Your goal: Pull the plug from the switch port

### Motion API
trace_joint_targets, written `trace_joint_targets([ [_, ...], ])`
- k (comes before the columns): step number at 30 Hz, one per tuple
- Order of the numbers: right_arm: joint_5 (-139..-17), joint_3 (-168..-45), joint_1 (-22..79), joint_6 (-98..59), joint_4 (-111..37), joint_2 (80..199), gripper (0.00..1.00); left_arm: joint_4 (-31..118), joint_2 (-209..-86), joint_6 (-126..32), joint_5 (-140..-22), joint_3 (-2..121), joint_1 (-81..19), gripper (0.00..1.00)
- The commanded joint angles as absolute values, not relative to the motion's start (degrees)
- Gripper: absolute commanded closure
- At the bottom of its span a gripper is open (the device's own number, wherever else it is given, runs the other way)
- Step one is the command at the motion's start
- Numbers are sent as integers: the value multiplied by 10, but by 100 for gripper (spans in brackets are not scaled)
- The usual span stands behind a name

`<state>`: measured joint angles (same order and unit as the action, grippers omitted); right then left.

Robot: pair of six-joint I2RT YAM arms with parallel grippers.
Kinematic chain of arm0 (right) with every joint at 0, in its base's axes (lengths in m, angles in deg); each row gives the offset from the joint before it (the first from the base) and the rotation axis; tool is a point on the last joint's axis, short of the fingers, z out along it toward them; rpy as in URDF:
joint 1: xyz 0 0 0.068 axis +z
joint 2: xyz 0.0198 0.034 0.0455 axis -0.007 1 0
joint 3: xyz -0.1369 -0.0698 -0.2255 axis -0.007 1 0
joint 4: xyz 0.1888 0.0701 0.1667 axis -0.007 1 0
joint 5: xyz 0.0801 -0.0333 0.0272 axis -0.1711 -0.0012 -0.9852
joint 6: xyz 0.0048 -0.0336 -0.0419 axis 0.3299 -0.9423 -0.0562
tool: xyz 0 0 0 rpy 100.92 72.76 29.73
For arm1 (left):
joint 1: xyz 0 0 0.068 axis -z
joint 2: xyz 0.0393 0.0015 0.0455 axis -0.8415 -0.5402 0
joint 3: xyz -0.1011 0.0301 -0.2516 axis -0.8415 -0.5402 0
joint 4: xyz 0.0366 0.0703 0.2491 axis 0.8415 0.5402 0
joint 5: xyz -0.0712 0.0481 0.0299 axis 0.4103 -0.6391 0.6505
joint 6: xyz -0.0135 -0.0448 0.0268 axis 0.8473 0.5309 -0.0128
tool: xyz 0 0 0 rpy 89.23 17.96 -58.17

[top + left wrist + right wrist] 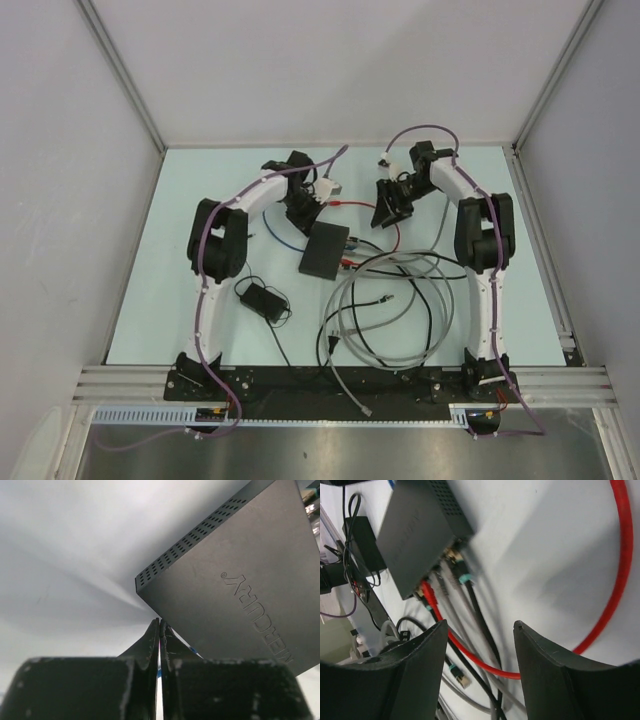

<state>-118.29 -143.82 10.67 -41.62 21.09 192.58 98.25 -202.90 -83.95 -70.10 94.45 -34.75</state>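
Switch was recorded at frame centre with cable plugs seated; left gripper was closed, right gripper was spread apart.

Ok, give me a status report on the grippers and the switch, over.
Left gripper shut at switch corner. Right gripper open above the port side. Red plug seated, not yet pulled. Cables crowd that side.
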Motion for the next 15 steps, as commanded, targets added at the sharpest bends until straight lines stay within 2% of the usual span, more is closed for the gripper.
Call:
trace_joint_targets([
  [1,-1193,-1414,90,-444,228,1849,39,924,-2033,-789,-659,972,-304,93],
  [2,-1198,-1417,87,-457,233,1854,40,923,-2035,-780,-677,981,-305,80],
  [4,-1208,-1445,85,-476,259,1883,43,927,-2035,-761,-706,1009,-313,62],
  [7,-1236,-1505,83,-526,312,1935,47,928,-2012,-742,-728,1021,-329,57],
  [9,-1251,-1529,84,-566,344,1963,48,924,-1988,-722,-696,1018,-339,61],
  [10,-1261,-1537,84,-575,372,1973,48,924,-1981,-716,-671,1016,-343,71],
  [13,-1277,-1538,87,-615,411,1999,45,930,-1968,-709,-543,1000,-345,91],
  [15,-1284,-1526,92,-630,432,2008,44,935,-1971,-706,-478,983,-342,97],
])
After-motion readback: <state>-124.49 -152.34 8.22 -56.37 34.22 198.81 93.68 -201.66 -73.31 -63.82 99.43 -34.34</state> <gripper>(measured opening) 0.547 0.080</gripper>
